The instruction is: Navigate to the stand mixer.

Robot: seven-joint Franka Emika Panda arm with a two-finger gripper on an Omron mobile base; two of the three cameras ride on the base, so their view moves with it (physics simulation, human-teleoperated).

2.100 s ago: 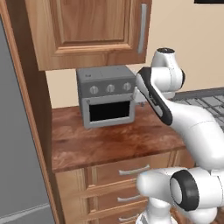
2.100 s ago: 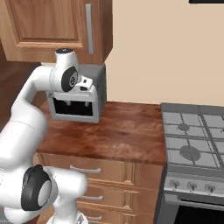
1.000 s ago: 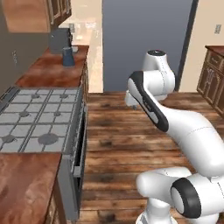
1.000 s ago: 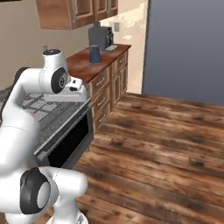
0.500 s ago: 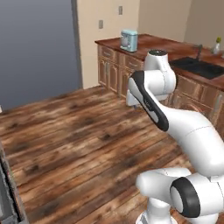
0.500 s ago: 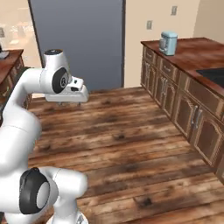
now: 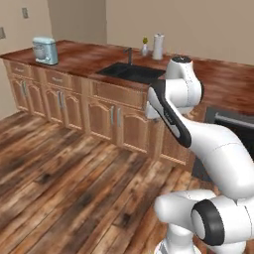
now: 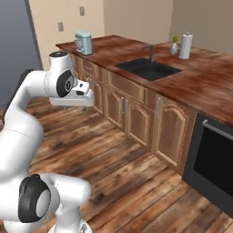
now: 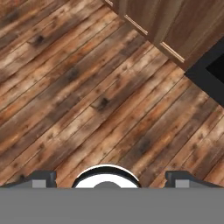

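Claw (image 9: 109, 177) spread wide over wood floor (image 9: 87, 87), stand mixer (image 7: 45, 50) on far counter (image 7: 84, 57)

The small pale-blue stand mixer (image 7: 45, 50) (image 8: 83, 43) stands on the long brown wooden desk (image 7: 89, 56) (image 8: 209, 82) near its far left end, by the wall. Well to its right, the dark sunken sink (image 7: 131, 73) (image 8: 149, 69) sits in the desk. Behind the sink, at the wall, a tall white cylinder (image 7: 158, 46) (image 8: 184, 46) stands beside a small bottle (image 7: 145, 47) (image 8: 174, 46). Right of the cabinets, a black oven door (image 7: 224, 134) (image 8: 213, 160) sits under the desk. Plank floor (image 9: 87, 87) lies in front.

Pale-blue stand mixer (image 7: 45, 50) upright at countertop's far left end, near wall.
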